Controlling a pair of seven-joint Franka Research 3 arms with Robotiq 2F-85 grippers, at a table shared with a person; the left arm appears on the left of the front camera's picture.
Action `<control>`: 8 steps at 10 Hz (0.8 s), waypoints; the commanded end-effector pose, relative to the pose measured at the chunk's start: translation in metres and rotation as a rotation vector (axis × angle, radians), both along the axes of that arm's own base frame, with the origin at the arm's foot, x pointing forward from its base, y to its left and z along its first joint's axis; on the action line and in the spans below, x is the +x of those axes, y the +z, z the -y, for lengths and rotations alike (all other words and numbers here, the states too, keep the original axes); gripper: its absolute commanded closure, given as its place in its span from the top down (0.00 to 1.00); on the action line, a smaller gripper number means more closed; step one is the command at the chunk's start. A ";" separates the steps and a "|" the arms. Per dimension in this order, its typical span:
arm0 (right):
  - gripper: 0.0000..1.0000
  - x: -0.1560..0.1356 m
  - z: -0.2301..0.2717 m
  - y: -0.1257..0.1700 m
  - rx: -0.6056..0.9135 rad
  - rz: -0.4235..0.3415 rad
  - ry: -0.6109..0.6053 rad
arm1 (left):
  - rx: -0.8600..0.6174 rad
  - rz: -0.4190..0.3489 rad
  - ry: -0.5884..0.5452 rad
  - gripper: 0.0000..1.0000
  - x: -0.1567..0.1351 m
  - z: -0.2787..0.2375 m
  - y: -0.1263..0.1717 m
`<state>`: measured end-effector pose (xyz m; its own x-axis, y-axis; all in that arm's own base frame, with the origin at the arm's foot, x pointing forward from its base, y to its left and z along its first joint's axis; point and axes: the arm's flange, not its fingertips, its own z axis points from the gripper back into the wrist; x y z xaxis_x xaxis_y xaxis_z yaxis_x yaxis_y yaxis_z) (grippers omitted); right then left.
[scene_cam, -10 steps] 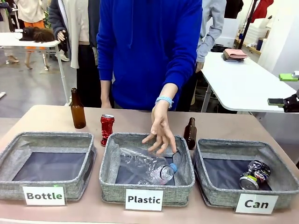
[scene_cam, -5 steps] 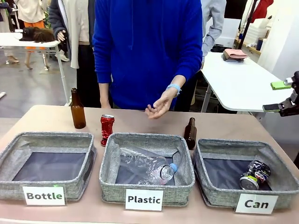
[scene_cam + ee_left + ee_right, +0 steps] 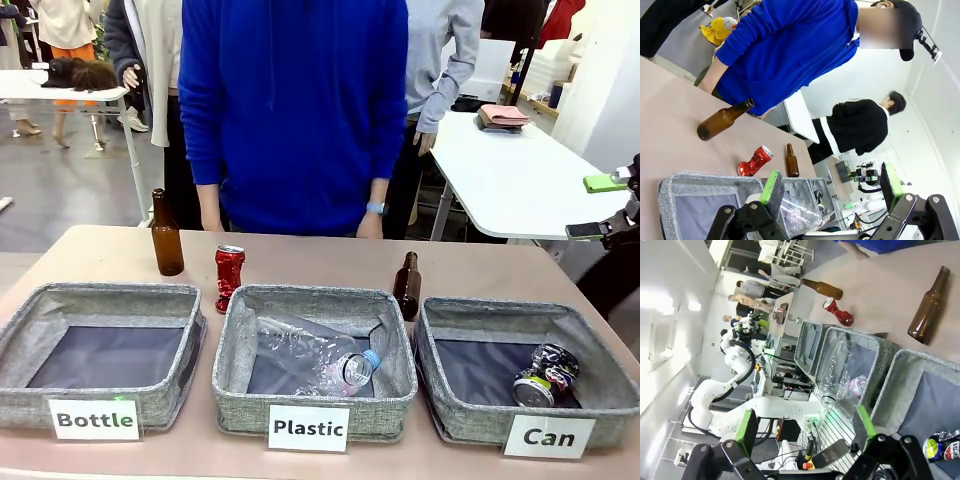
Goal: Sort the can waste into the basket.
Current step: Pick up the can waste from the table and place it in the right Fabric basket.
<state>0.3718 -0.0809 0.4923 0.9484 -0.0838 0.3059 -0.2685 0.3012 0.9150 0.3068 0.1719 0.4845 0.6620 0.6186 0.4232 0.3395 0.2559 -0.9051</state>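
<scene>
My left claw (image 3: 830, 180) and right claw (image 3: 805, 422) gape empty. The dented red metal can (image 3: 229, 277) stands left of centre. I'd pinch its crumpled waist squarely, lift high, and release it over the grey fabric "Can" basket (image 3: 470, 420) at lower right, beside the dark silvery can (image 3: 545, 375).

Front camera fixed at the near edge of the table (image 3: 100, 250), close behind the Plastic basket (image 3: 240, 400), facing the person (image 3: 290, 120), both wrist cameras raised and rolled sideways, looking across from opposite ends, all three views sharing the red can (image 3: 229, 278) and that basket.
</scene>
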 end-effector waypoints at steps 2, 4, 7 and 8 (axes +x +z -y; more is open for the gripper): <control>1.00 0.000 0.004 0.002 -0.004 0.019 0.021 | -0.002 0.028 -0.001 1.00 0.000 0.001 0.000; 1.00 0.000 0.004 0.002 -0.004 0.019 0.021 | -0.002 0.028 -0.001 1.00 0.000 0.001 0.000; 1.00 0.000 0.004 0.002 -0.004 0.019 0.021 | 0.076 0.112 -0.114 1.00 -0.002 0.016 0.012; 1.00 0.000 0.004 0.002 -0.004 0.019 0.021 | 0.115 0.179 -0.236 1.00 0.004 0.041 0.019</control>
<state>0.3718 -0.0807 0.4923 0.9482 -0.0824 0.3067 -0.2698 0.3004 0.9149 0.3072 0.1475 0.4967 0.6899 0.5095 0.5143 0.4477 0.2579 -0.8562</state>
